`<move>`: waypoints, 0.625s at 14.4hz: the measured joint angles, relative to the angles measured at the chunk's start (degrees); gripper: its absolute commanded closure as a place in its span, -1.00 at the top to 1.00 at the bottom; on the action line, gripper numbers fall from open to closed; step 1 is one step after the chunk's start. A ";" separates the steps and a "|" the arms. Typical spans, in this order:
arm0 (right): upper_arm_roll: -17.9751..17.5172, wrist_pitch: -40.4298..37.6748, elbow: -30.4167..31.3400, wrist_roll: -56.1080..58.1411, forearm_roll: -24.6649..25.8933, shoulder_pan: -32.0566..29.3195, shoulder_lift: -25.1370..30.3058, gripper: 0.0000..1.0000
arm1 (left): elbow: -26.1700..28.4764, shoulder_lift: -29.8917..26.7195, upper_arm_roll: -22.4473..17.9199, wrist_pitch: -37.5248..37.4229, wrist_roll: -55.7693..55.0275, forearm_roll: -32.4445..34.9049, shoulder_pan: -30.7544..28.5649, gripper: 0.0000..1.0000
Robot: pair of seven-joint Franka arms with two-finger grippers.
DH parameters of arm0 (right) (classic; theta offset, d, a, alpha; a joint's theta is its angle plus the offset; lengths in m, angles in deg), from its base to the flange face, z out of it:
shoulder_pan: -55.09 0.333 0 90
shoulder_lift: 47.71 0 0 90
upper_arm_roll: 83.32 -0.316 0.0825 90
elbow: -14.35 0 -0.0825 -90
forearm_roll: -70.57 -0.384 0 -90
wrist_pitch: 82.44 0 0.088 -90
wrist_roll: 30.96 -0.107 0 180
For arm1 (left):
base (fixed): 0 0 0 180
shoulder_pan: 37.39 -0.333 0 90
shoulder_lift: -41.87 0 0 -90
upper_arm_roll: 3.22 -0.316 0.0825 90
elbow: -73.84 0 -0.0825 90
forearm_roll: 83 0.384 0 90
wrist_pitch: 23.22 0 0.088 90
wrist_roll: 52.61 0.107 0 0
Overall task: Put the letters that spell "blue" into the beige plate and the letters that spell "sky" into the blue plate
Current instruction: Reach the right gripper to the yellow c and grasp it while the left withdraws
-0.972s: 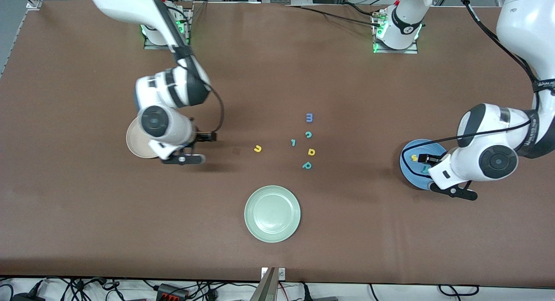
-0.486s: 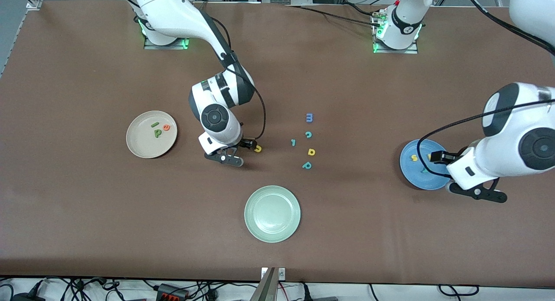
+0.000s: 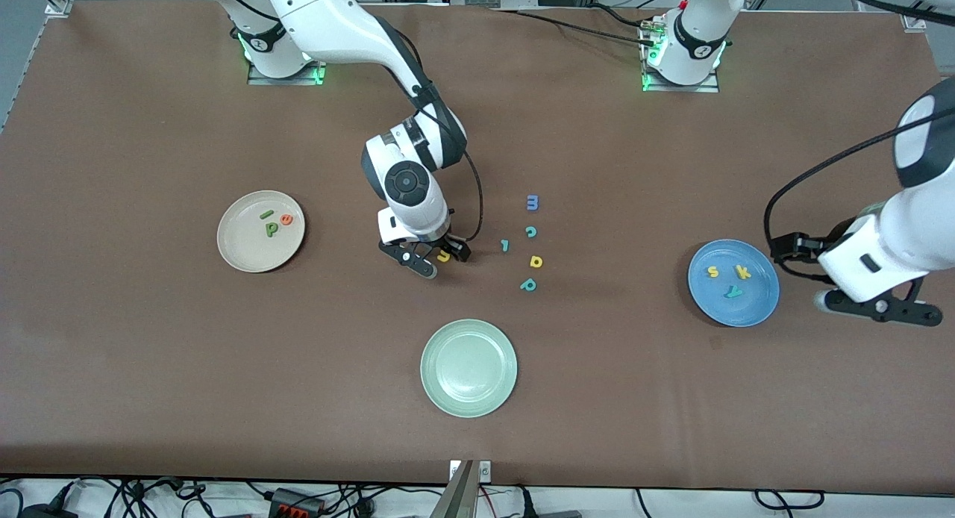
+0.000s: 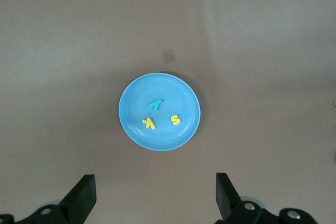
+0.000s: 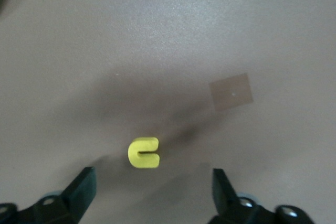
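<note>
The beige plate (image 3: 233, 243) holds a green bar (image 3: 265, 214), a green p shape (image 3: 271, 229) and an orange e (image 3: 286, 219). The yellow u (image 3: 445, 257) lies on the cloth mid-table. My right gripper (image 3: 435, 258) stands open low over it, one finger on each side; in the right wrist view the u (image 5: 143, 152) sits just ahead of that gripper (image 5: 152, 195). The blue plate (image 3: 755, 298) holds a yellow s (image 3: 713, 272), a yellow k (image 3: 743, 272) and a teal y (image 3: 734, 292). My left gripper (image 3: 792, 246) hangs open and empty beside it; in the left wrist view the plate (image 4: 135, 109) lies ahead of that gripper (image 4: 156, 198).
Loose letters lie beside the u toward the left arm's end: a blue m (image 3: 532, 202), a teal c (image 3: 530, 231), a small teal piece (image 3: 505, 245), a yellow d (image 3: 536, 261) and a teal p (image 3: 528, 284). A pale green plate (image 3: 433, 354) sits nearer the camera.
My right arm swung from over the beige plate across to the yellow u and came down around it. My left arm drew back off the blue plate toward its own end of the table.
</note>
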 measured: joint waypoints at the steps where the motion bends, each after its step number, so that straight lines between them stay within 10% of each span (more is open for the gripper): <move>1: 0.11 0.48 0.00 -0.01 0.00 -0.03 -0.33 0.54 | 0.10 -1.67 -1.79 -0.48 0.00 -2.35 0.42 1.00; 9: 0.47 0.90 -0.68 0.03 -0.01 -0.11 -1.28 0.02 | 17.57 -22.46 -32.50 -0.51 0.06 -19.11 19.15 1.00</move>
